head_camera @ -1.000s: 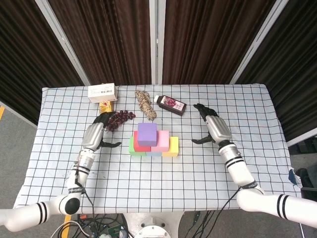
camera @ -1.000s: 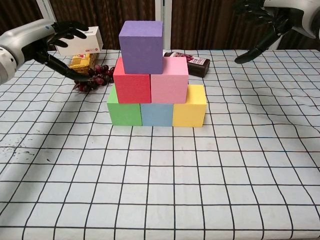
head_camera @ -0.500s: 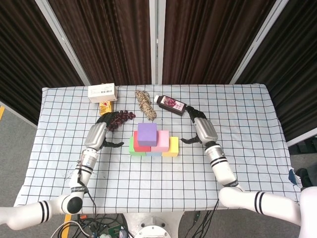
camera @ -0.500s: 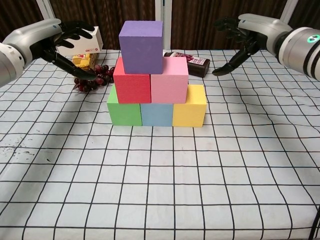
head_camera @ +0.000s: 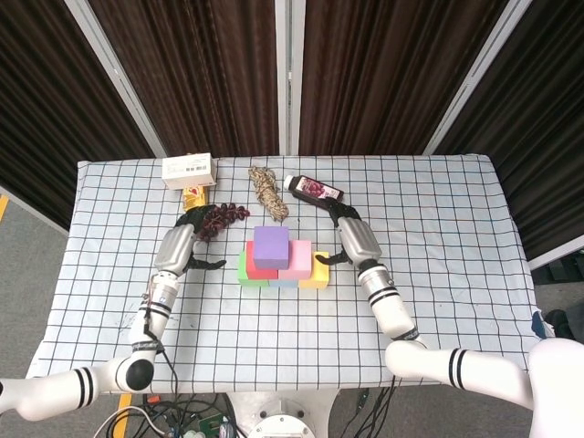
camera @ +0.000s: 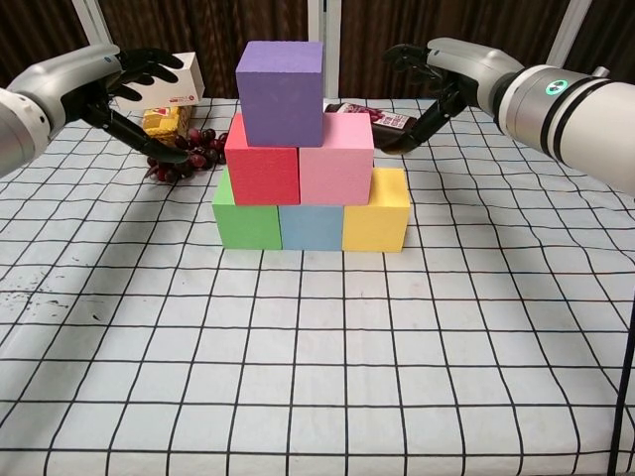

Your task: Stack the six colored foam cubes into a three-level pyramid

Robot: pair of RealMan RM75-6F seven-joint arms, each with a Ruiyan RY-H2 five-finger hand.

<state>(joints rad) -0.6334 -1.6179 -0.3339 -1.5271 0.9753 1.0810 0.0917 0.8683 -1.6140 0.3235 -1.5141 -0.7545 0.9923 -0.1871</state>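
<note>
Chest view: six foam cubes stand mid-table as a pyramid, three below, two above, one purple foam cube on top. Left hand and right hand flank it, fingers apart, empty.

A staged lab booth: dark curtains behind a grid-patterned tablecloth, cables underneath.

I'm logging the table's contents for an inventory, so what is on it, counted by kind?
Foam cubes: 6 (purple cube, red cube, pink cube, green cube, blue cube, yellow cube)
Boxes: 2 (white box, yellow packet)
Grape bunch: 1
Twine bundle: 1
Dark bottle: 1
Total: 11
</note>
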